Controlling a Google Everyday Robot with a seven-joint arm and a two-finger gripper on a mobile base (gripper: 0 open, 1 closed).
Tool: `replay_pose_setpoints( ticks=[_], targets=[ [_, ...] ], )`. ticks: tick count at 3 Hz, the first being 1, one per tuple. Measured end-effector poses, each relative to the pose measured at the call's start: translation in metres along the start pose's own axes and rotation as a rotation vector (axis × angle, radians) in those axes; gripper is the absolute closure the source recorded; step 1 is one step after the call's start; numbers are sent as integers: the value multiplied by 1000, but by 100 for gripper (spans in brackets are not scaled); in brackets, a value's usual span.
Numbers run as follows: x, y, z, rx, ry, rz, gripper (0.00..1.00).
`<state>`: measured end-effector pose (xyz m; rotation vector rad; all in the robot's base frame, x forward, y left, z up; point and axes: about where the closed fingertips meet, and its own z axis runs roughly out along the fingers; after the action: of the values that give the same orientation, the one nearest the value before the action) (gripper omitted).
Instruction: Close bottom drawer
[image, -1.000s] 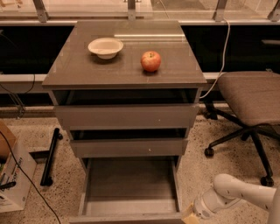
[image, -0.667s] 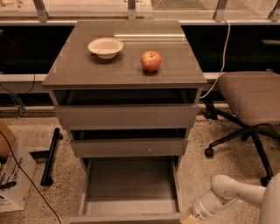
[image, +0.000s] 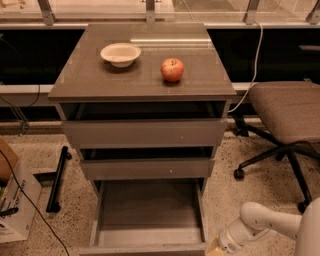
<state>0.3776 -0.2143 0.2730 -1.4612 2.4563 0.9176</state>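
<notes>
Motion is being shown only at the lower right of the frame. The gripper (image: 216, 248) is being brought slightly lower and further left than it was a second ago. It is now being held just beside the right end of the front panel of the bottom drawer (image: 150, 210), at the very bottom edge of the frame. Whether the panel is being touched cannot be told, but the gripper is shut. The white arm (image: 260, 220) behind it is being kept low over the speckled floor (image: 250, 170), between the drawer and the office chair (image: 287, 110).

The bottom drawer itself is being left where it was. It is being shown pulled fully out toward the bottom centre of the frame, its shallow grey tray lying bare below the middle drawer (image: 147, 168). Nothing on the worktop (image: 100, 80) is being disturbed; the bowl (image: 120, 53) and the apple (image: 172, 70) are sitting apart at the upper centre.

For the task, this is being read as an approach being completed rather than a push being begun, since the drawer is not yet being moved inward. A push on the front panel, directed toward the upper part of the frame, is judged to be what is needed next. Contact made so near the corner is judged likely to skew the drawer on its runners.
</notes>
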Motion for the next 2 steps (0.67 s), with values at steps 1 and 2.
replay_pose_setpoints(
  ticks=[1, 2],
  targets=[
    [2, -7, 18, 22, 3, -31, 100],
    [3, -18, 36, 31, -8, -51, 100]
  ],
)
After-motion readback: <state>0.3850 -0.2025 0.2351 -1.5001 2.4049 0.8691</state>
